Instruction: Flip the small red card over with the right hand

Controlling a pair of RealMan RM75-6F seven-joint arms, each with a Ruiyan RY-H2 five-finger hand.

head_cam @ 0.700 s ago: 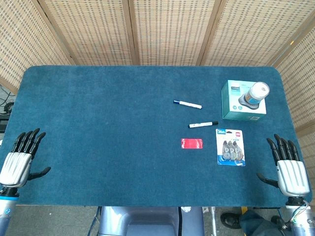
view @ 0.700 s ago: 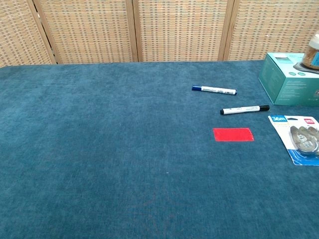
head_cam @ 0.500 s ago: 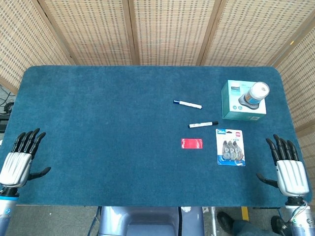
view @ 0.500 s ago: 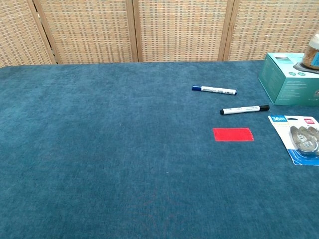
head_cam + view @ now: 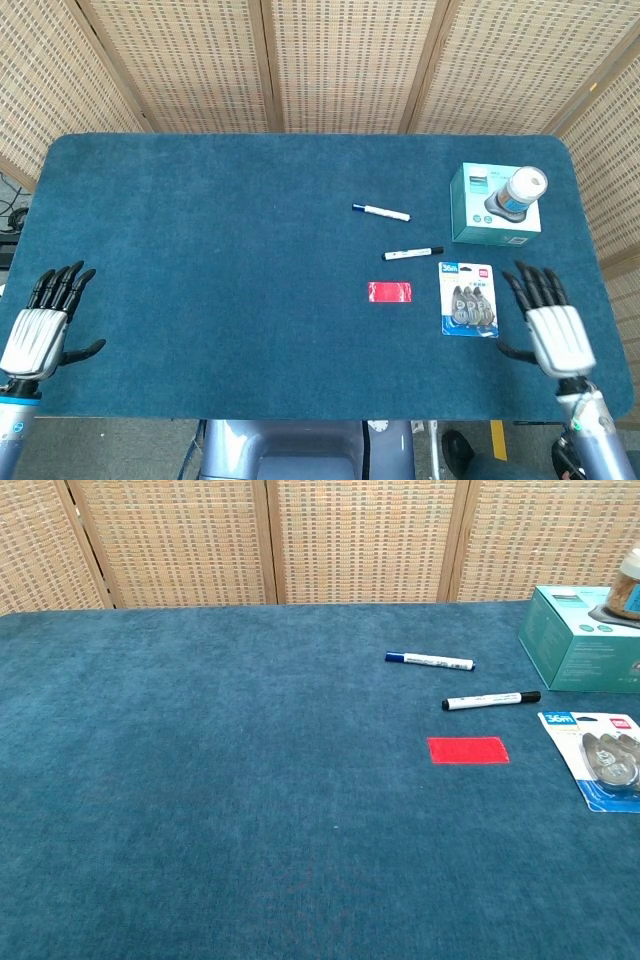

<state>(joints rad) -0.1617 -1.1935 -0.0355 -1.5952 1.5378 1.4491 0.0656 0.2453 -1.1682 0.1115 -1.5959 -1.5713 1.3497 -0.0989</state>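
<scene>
Small red card (image 5: pixel 390 291) flat (untouched)

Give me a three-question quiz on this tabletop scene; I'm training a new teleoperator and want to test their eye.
1. True or false: the right robot hand is holding the small red card.
2. Which lies nearest the card? A. blue-capped marker B. black-capped marker C. teal box
3. Fill in: the correction tape pack lies between the card and the ____ robot hand.

Key: 1. False; the hand is open beside the pack and the card lies flat on the blue mat. 2. B. 3. right.
</scene>
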